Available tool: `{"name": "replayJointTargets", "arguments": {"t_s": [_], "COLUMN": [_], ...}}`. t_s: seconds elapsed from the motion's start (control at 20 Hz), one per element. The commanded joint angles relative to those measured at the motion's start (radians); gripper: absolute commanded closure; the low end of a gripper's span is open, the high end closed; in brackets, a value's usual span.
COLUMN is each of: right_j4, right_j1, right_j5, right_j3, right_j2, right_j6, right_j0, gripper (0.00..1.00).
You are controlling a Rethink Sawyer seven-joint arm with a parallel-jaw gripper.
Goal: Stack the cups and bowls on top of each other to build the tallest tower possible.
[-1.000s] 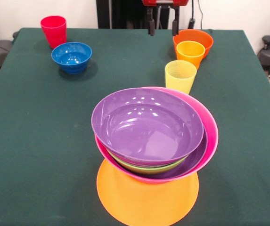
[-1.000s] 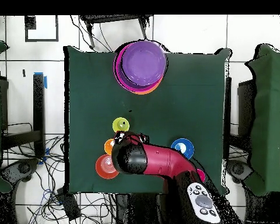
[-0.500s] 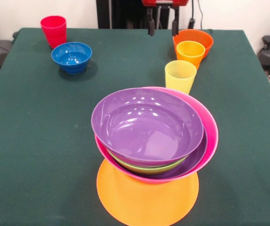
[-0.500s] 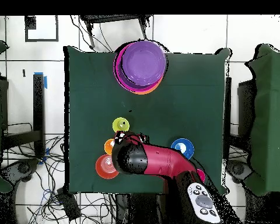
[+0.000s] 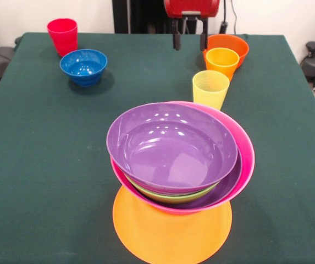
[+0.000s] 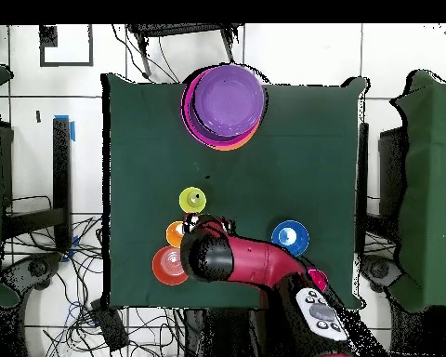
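Four bowls form the tower (image 5: pixel 179 165); beyond it the gripper (image 5: pixel 189 40), empty with fingers apart, has dropped lower beside the orange cup (image 5: pixel 222 62), likely the next pick.

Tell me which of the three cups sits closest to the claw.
The orange-yellow cup, right in front of the small red-orange bowl. The open claw hangs just beside it; the pale yellow cup stands nearer the bowl stack, the red cup across the table.
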Motion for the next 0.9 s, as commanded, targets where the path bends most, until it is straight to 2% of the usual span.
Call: {"name": "replayJointTargets", "arguments": {"t_s": [0.05,0.9], "right_j4": [-0.049,-0.066], "right_j1": [0.147,0.18], "right_j5": [-0.12,-0.141], "right_j3": [0.065,0.097], "right_j2": [0.021,0.044], "right_j6": [0.171,0.142], "right_j0": [0.005,-0.022], "gripper": [0.0,0.0]}}
